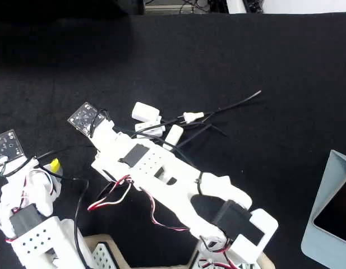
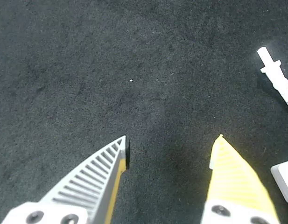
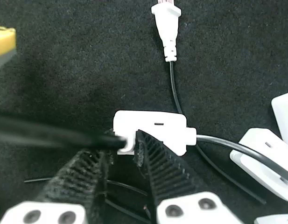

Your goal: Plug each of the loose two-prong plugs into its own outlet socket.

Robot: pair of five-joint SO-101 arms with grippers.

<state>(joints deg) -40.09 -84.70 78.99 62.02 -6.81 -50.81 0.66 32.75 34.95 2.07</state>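
Note:
My right gripper (image 3: 126,140) is shut on a black cord above a white connector block (image 3: 153,128), which lies flat with a black cable leaving one end. Beyond the block lies a loose white two-prong plug (image 3: 166,28) on its own black cord. White outlet pieces (image 3: 270,163) lie beside the block. My left gripper (image 2: 172,137) hangs open over bare black cloth, with a white plug (image 2: 274,74) off to one side. In the high view, the white pieces (image 1: 146,111) and a plug (image 1: 193,116) cluster mid-table, and the right arm (image 1: 161,174) lies across them.
Black cords (image 1: 234,103) trail right from the cluster over the black cloth. A grey-blue tray (image 1: 330,213) stands at the right edge. The left arm's yellow finger (image 1: 54,165) sits at the near left, also seen as a yellow finger (image 3: 3,39) in the right wrist view.

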